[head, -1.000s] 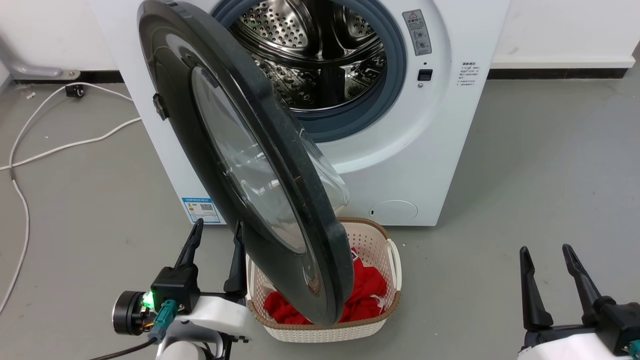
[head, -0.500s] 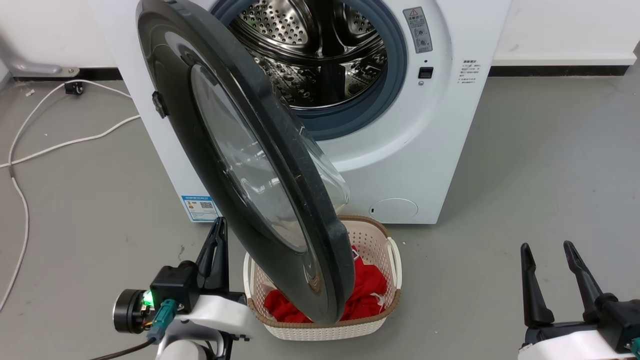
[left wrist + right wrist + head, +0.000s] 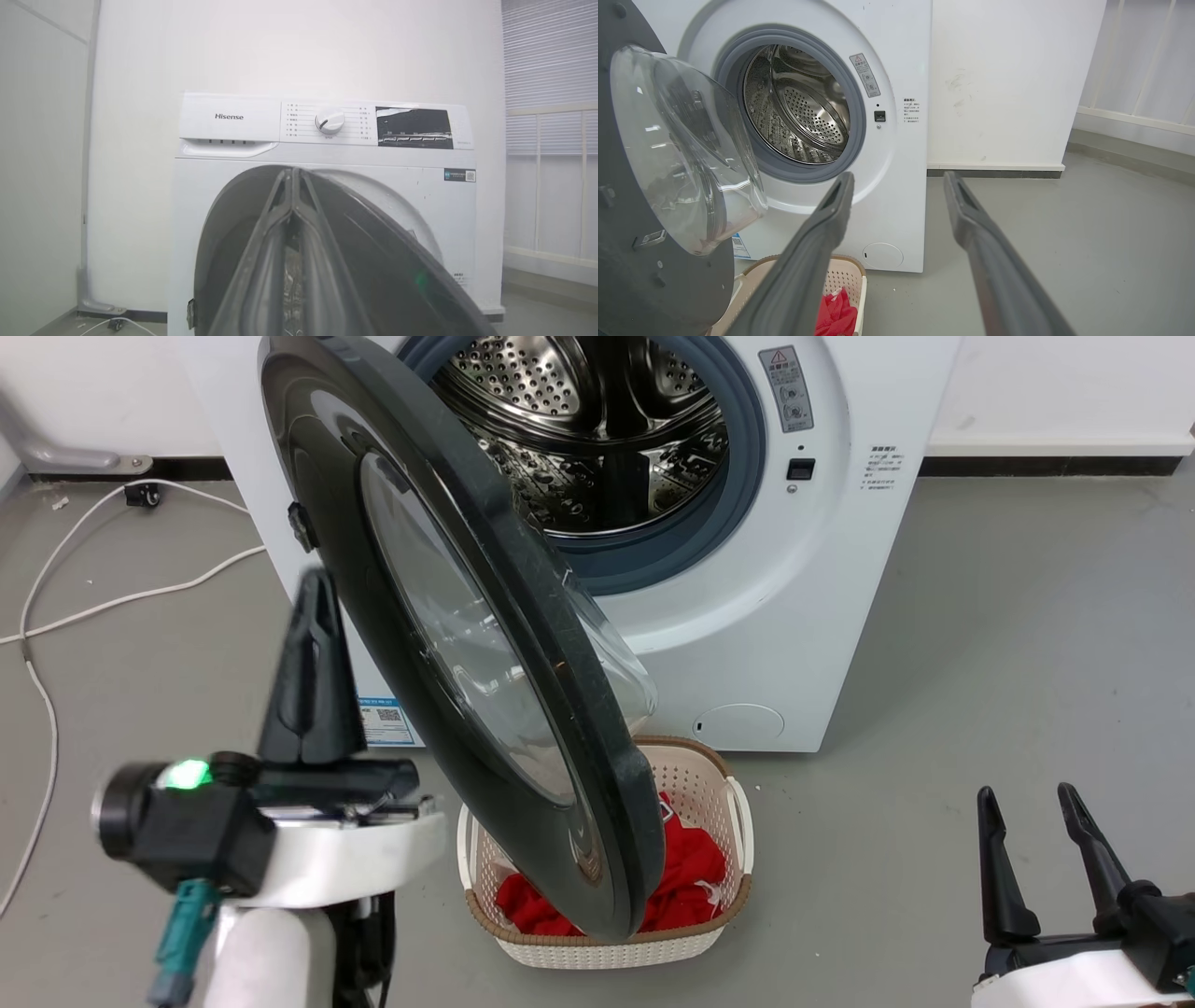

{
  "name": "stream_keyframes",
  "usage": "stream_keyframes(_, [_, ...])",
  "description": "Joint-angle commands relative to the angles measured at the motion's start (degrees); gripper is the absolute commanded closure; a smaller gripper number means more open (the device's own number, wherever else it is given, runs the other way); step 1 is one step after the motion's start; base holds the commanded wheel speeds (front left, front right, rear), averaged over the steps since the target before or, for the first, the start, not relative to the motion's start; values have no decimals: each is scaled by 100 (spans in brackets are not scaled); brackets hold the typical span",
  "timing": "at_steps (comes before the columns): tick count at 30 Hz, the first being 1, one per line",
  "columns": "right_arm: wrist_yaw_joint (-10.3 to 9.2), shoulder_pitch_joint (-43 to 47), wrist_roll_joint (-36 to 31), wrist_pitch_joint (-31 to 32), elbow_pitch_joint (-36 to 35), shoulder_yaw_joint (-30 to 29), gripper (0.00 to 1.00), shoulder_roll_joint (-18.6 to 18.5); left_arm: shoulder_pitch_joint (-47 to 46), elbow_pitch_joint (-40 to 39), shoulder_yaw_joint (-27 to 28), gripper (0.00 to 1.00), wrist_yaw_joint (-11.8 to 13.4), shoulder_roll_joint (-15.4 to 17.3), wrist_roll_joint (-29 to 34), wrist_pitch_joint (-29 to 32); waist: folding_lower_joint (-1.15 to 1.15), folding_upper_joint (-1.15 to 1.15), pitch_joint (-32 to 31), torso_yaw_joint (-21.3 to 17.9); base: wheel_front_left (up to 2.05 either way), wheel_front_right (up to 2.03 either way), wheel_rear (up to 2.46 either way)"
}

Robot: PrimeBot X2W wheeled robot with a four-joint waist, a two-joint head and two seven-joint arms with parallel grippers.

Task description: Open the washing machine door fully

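Right now we see the large round glossy-black washing machine door point(image 3: 467, 644), with its clear glass bowl, standing partway open off the white box-shaped washing machine point(image 3: 803, 616). Its lower rim hangs over a white plastic basket point(image 3: 738, 821). Left gripper point(image 3: 315, 583) is pinched closed and empty, just beside the door's outer face; we can't tell if it touches. Right gripper point(image 3: 1024, 793) is spread open, well apart.
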Motion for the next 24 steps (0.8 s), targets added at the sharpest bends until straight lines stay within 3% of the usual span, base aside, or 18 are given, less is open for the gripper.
stream_keyframes(1, [-4, 10, 11, 6, -22, -1, 0, 17, -75, -78, -1, 100, 32, 5, 10, -15, 0, 0, 5, -2, 0, 0, 0])
stream_keyframes(6, [-4, -46, 44, -11, 24, 17, 0, 17, -326, -991, -173, 100, 70, 3, 64, -14, 0, 0, 32, -27, 0, 0, 0])
stream_keyframes(13, [-4, -84, 44, -39, 122, -2, 0, 16, -525, -1662, -951, 100, -67, 5, 32, -14, 0, 0, 36, -74, 0, 0, 0])
stream_keyframes(18, [-4, -106, 60, -72, 184, -20, 0, 16, -339, -1367, -1717, 100, -294, 6, -99, 13, 0, 0, 39, -72, 0, 0, 0])
stream_keyframes(24, [-4, -115, 77, -91, 278, -3, 0, 16, -13, -813, -2513, 100, -568, 23, -318, 517, 0, 0, 24, -71, 0, 0, 0])
